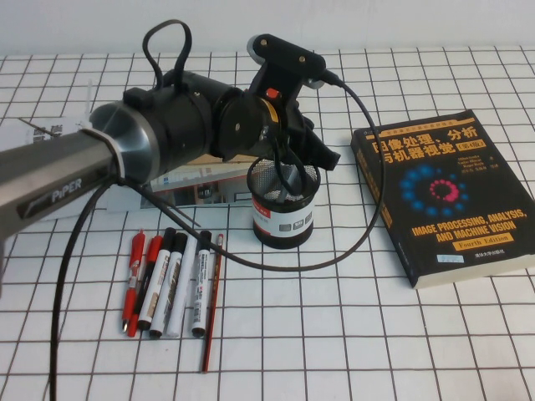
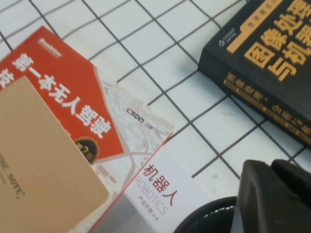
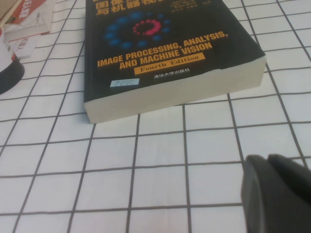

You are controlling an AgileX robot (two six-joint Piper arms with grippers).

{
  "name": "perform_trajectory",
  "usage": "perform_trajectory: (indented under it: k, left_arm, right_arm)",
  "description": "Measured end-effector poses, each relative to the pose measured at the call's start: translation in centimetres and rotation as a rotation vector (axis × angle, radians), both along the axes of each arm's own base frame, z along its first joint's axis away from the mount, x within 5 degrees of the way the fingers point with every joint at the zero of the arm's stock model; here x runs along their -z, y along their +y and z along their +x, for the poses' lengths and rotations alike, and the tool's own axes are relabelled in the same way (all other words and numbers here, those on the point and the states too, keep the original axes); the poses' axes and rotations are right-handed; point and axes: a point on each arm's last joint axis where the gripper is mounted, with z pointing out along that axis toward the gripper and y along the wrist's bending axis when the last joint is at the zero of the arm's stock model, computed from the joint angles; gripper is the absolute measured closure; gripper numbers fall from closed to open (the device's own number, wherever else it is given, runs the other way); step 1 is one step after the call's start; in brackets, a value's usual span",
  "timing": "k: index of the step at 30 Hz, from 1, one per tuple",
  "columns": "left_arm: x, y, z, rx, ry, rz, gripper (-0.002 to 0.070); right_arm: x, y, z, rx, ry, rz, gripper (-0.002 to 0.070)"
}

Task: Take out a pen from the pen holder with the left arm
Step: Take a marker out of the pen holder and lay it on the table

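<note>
1. Pen: can't be made out. Mesh + gripper hide whatever sits in the holder. Judged to be inside it, mid counter.
2. Axis (judgement): a cup this narrow keeps a pen near upright, w/ its long axis along the holder's and its top end twd the mouth. Pull should prob. go straight up.
3. Holder: black mesh cup, upright, mouth up, white label on its near-left side. Sits right by the booklets on its far-left side, but access from above is free.
4. Left gripper: arm comes in from the left, and the tips are still above the holder's mouth. That approach fits a vertical pen. Closed tight. Can't tell whether a pen is pinched, as the grip point is hidden.
5. Loose pens: a row lying flat, near-left of the holder and well apart from it. Long axes run near–far, roughly parallel. Red ones on the left, markers in the middle, a thin one on the right. Prob. not the target, since the task says from the holder.
6. Book: flat, right of the holder, near but apart. Red booklet lies far-left, behind the arm.
7. Right gripper: seen only in its own wrist view, low over the counter by the book's near edge, right side. Looks parked. Can't tell its state.
</note>
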Motion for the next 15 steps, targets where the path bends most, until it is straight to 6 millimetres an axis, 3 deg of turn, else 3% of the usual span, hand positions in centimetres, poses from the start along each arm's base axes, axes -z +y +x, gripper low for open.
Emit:
perform_trajectory:
  k: [5,10,15]
  left_arm:
    - [-2.9,0.6,-0.7,0.009,-0.078,-0.020,0.0677]
    - [-7.3,1.7,-2.1,0.010,-0.174,-0.075,0.0677]
    - [-9.4,2.4,-3.0,0.009,-0.204,-0.095,0.0677]
  right_arm:
    - [0.0,0.0,0.0,0.000,0.000,0.000,0.0692]
    - [0.0,0.0,0.0,0.000,0.000,0.000,0.0692]
    - [0.0,0.0,0.0,0.000,0.000,0.000,0.0692]
